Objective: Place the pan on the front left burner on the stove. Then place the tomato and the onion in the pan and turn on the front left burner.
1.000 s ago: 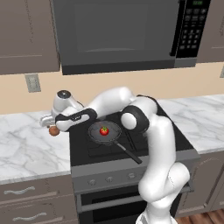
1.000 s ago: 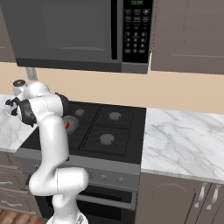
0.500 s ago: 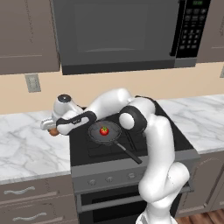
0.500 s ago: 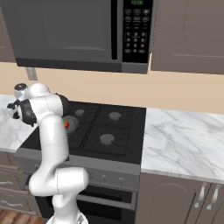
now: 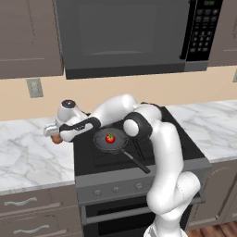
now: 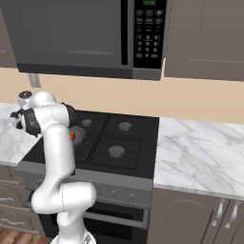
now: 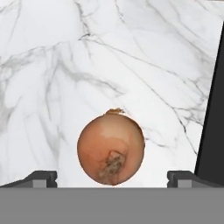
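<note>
I'm looking out over a kitchen of brown cabinets (image 6: 205,33) and a beige wall, with a big dark microwave (image 5: 134,34) hanging directly above the stove (image 5: 139,152). The stove is sitting black and four-burnered between two stretches of white marble counter (image 5: 28,157), one running off to its left and one to its right. An outlet plate (image 5: 34,87) is showing on the wall above the counter left of the stove.

On the stove, the pan (image 5: 111,140) is resting over the front left burner (image 5: 107,144), its long handle pointing toward the stove's front edge. The burner cap itself is lying hidden under the pan. The tomato (image 5: 110,138) is sitting inside the pan, red against the dark metal, and it is peeking out beside my arm in the right base view too (image 6: 72,135).

Left of the stove, just past its edge, my gripper (image 5: 54,137) is reaching out over the marble. The onion (image 7: 111,149) is sitting between my two fingertips (image 7: 41,178), which are standing wide on either side without touching it, so I'm spread, not clamped. The stove's black edge (image 7: 213,127) is running just beside the onion.
</note>
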